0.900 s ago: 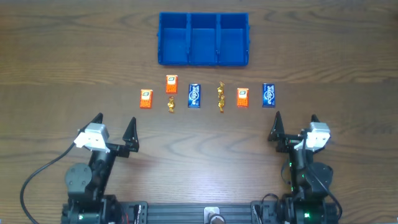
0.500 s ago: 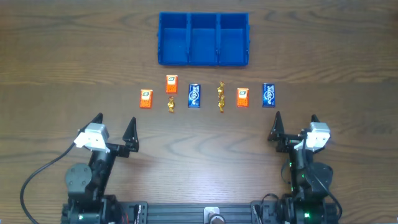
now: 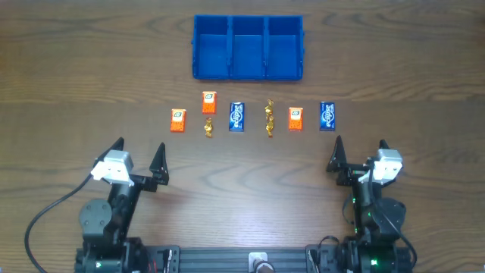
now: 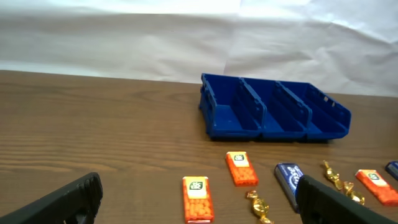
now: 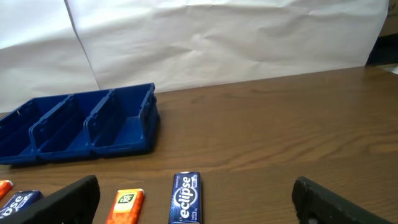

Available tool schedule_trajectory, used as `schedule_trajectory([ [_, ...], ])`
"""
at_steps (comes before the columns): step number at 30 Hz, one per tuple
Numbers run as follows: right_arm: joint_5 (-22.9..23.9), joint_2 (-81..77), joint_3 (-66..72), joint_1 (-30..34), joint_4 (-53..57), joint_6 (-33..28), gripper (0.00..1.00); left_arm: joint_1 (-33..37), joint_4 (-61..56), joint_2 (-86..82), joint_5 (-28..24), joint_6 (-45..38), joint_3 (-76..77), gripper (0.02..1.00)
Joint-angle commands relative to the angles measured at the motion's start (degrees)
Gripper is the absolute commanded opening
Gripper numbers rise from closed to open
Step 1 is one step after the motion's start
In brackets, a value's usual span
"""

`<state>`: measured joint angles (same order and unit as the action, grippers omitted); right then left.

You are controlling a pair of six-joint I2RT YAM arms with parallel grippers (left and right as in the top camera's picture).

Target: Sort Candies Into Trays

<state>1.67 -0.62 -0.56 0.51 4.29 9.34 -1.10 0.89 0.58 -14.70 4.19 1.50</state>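
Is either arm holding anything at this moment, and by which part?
Nothing is held. The left gripper and right gripper both have jaws open and empty; the candies lie loose on the table.

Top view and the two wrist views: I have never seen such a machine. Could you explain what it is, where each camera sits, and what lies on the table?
These are two robot arms, each ending in a two-finger gripper. The top view looks down from above: the left gripper and the right gripper are open and hold nothing. Each wrist view comes from a camera on one arm; the dark shapes are its own fingers. On the wooden table lie three orange packs, two blue packs and three gold-wrapped candies, near a blue tray with three compartments.
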Motion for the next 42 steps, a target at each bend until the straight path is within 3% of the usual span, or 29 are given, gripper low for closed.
schedule_trajectory([
  [1, -0.33, 0.46, 0.11, 0.37, 0.37, -0.87, 0.998, 0.33, -1.42, 3.08, 0.02, -1.66, 0.17, 0.998],
  [8, -0.33, 0.46, 0.11, 0.37, 0.37, -0.87, 0.998, 0.28, 0.92, 22.91, 0.28, -3.52, 17.51, 0.998],
  [20, -0.31, 0.46, 0.11, 0.37, 0.37, -0.87, 0.998, -1.27, 32.35, 73.16, 0.46, -4.26, 62.71, 0.998],
  [26, -0.33, 0.46, 0.11, 0.35, 0.35, -0.87, 0.998, -4.52, 33.62, 88.37, 0.55, -4.39, 66.55, 0.998],
  [29, -0.31, 0.46, 0.11, 0.37, 0.37, -0.87, 0.998, -6.38, 32.89, 95.17, 3.15, -4.17, 67.25, 0.998],
  [42, -0.33, 0.46, 0.11, 0.35, 0.37, -0.87, 0.998, -9.77, 30.34, 108.98, 6.86, -5.51, 69.4, 0.998],
])
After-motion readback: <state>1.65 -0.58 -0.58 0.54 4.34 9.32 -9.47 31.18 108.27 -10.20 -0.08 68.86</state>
